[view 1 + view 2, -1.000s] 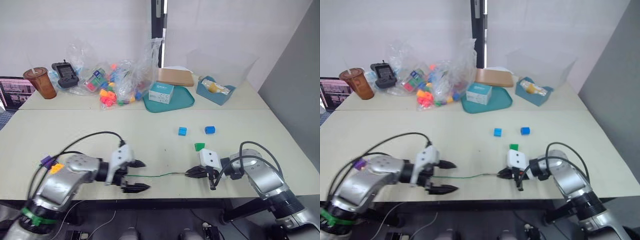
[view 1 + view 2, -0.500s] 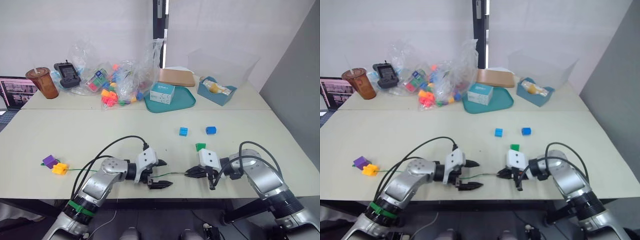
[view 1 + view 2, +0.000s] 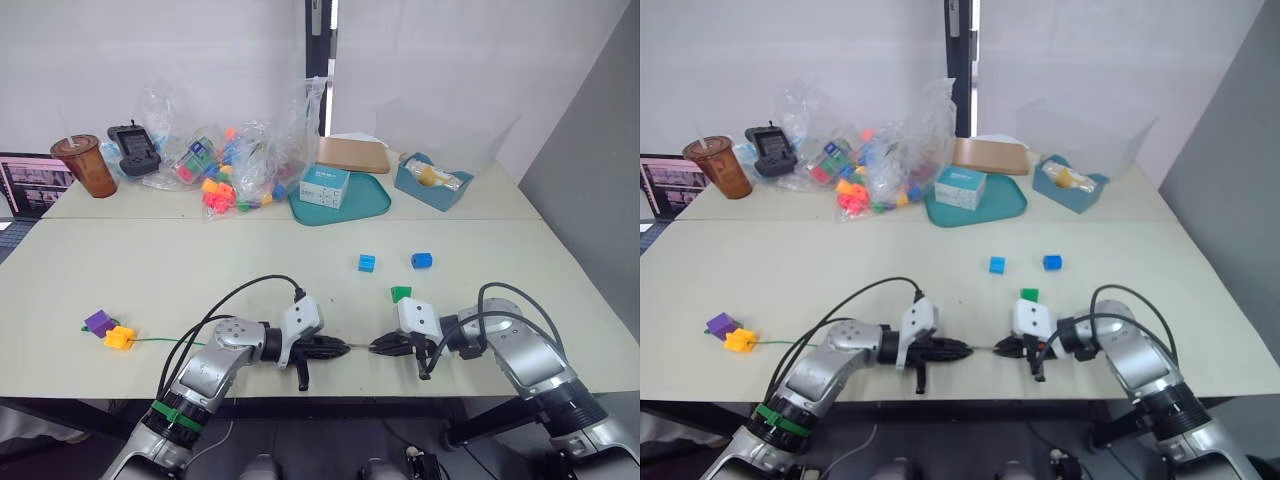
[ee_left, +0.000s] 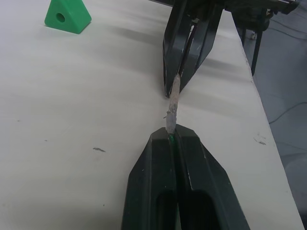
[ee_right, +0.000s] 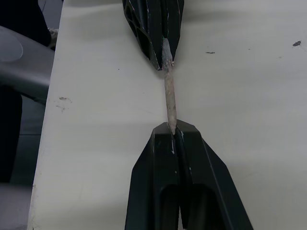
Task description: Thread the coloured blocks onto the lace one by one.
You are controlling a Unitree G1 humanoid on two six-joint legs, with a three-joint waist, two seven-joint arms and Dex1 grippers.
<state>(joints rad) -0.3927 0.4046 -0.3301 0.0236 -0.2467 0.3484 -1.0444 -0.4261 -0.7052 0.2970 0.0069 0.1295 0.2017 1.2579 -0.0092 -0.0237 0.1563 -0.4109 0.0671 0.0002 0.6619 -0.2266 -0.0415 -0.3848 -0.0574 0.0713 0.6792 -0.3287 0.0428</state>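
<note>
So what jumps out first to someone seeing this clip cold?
Near the table's front edge, the left tool and right tool meet tip to tip, both shut on the lace's stiff grey tip. The lace trails left to a purple block and an orange-yellow block. A green block lies beside the right tool.

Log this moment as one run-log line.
left gripper: shut on lace tip | right gripper: shut on lace tip | purple block, orange-yellow block: at lace's far end | green block: loose
</note>
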